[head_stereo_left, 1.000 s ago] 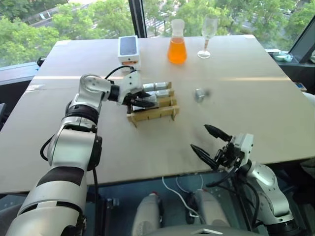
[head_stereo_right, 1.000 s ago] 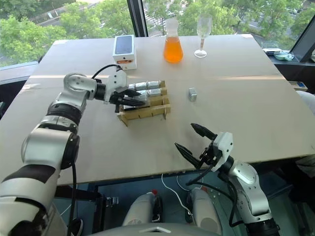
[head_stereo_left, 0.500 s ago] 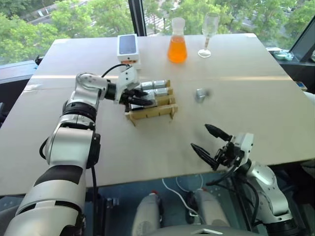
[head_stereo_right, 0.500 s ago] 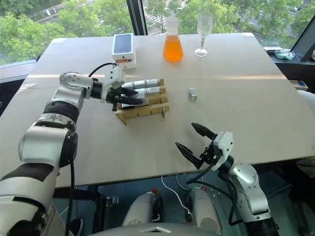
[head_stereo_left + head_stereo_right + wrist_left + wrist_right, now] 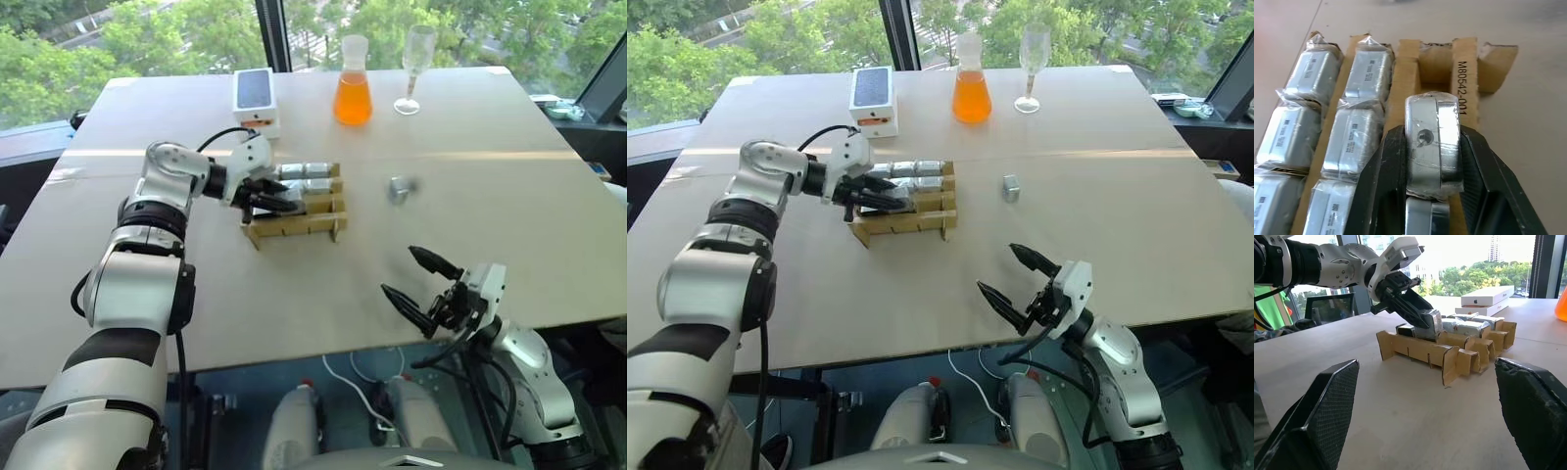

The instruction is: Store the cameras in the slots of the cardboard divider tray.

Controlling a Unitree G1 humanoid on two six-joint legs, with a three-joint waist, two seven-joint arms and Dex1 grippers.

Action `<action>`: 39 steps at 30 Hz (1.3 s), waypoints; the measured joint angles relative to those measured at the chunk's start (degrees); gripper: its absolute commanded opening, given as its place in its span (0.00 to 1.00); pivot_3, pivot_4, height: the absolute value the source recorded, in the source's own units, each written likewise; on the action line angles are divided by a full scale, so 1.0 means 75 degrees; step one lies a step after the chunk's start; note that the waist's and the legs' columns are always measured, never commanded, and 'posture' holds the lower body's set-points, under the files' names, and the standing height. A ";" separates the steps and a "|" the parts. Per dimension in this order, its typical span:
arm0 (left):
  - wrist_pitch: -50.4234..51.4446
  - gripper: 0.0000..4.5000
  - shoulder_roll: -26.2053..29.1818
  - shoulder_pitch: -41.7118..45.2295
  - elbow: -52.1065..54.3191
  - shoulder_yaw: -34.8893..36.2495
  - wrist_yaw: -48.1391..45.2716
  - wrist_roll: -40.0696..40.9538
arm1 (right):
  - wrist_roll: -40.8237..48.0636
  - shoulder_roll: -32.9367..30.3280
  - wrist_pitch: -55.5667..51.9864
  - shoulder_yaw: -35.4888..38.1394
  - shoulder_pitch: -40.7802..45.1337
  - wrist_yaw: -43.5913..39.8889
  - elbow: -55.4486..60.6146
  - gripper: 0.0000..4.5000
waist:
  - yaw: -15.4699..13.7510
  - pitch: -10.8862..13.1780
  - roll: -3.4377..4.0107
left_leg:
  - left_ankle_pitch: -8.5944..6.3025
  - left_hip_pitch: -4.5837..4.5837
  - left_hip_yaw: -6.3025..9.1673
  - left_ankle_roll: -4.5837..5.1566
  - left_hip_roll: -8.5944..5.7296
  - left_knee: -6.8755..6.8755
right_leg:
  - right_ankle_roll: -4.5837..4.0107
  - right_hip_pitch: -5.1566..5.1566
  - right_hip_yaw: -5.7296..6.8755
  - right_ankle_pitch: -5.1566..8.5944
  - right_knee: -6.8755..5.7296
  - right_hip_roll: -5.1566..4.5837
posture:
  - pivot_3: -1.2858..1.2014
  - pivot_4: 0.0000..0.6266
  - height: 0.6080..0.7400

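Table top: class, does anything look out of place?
Yes: one camera sits loose on the table, apart from the tray, while the rest are in slots or in the left gripper. Nothing looks spilled.

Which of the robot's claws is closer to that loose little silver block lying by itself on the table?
The right claw, open at the near table edge below the block. The left claw is farther, at the cardboard tray.

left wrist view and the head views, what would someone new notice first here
First, the left gripper shut on a shiny plastic-wrapped camera, held over the cardboard divider tray whose other rows are already packed with wrapped cameras. Next, the flask of orange liquid at the table's far edge, between a white phone box and a wine glass. One lone camera sits right of the tray, and the right gripper hangs open at the near edge.
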State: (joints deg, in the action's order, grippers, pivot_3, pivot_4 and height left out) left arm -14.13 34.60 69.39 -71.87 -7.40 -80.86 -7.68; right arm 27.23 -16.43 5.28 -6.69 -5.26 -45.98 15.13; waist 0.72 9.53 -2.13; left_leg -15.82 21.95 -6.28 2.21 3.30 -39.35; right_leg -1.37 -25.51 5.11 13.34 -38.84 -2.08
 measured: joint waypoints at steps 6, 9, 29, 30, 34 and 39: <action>-0.0165 0.18 -0.0035 0.0027 -0.0102 0.0001 0.0132 -0.0081 | 0.0000 0.0023 -0.0001 0.0000 0.0057 0.0034 0.0000 0.98 | 0.0001 0.0000 0.0000 | 0.0000 -0.0001 0.0000 -0.0001 -0.0001 0.0000 | 0.0000 0.0000 0.0001 0.0000 -0.0001 0.0000 | 0.52 0.24 1.00; -0.0178 0.18 -0.0057 0.0026 -0.0107 0.0003 -0.0039 -0.0116 | 0.0000 0.0023 -0.0003 0.0001 0.0075 0.0040 0.0000 0.98 | -0.0003 0.0000 0.0000 | 0.0000 0.0000 0.0000 -0.0001 -0.0002 0.0000 | 0.0000 0.0000 0.0001 0.0000 -0.0001 0.0001 | 0.52 0.24 1.00; -0.0223 0.97 -0.0135 0.0001 -0.0157 0.0028 -0.0104 -0.0223 | 0.0003 -0.0034 -0.0064 0.0115 0.0074 0.0043 0.0020 0.98 | -0.0013 0.0000 0.0000 | 0.0001 0.0000 -0.0001 -0.0001 -0.0002 0.0000 | 0.0000 0.0000 0.0000 0.0000 0.0000 -0.0001 | 0.52 0.24 1.00; -0.0246 0.99 -0.0147 0.0001 -0.0157 0.0042 -0.0020 -0.0214 | 0.0005 -0.0038 -0.0084 0.0115 0.0084 0.0040 0.0020 0.98 | -0.0016 0.0000 -0.0001 | 0.0001 -0.0001 -0.0001 -0.0001 -0.0002 0.0000 | 0.0000 0.0001 0.0000 0.0000 -0.0002 -0.0003 | 0.52 0.24 1.00; -0.0027 0.99 -0.0124 -0.0020 -0.0157 0.0455 -0.0007 0.0162 | 0.0009 -0.0110 -0.0191 0.0121 0.0206 0.0034 0.0021 0.98 | -0.0001 0.0001 -0.0001 | 0.0001 -0.0001 -0.0002 -0.0001 -0.0002 -0.0001 | 0.0000 -0.0001 -0.0001 0.0000 -0.0002 -0.0003 | 0.52 0.24 1.00; 0.0355 0.99 0.0115 -0.0159 -0.0001 0.1135 -0.0332 0.0885 | -0.0171 -0.0036 -0.0511 0.0337 0.0702 0.0670 -0.0129 0.98 | 0.0012 0.0001 -0.0001 | 0.0019 -0.0001 -0.0002 -0.0033 0.0000 -0.0001 | -0.0001 -0.0003 -0.0001 -0.0001 -0.0006 -0.0003 | 0.52 0.24 1.00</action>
State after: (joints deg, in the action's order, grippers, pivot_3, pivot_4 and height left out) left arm -11.46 35.46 68.19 -71.88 1.11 -83.35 -1.04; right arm 25.95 -16.70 1.45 -4.16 0.01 -40.95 14.16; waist 0.81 9.54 -2.14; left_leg -15.67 21.95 -6.30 1.96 3.30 -39.35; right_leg -1.38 -25.53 5.10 13.33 -38.88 -2.10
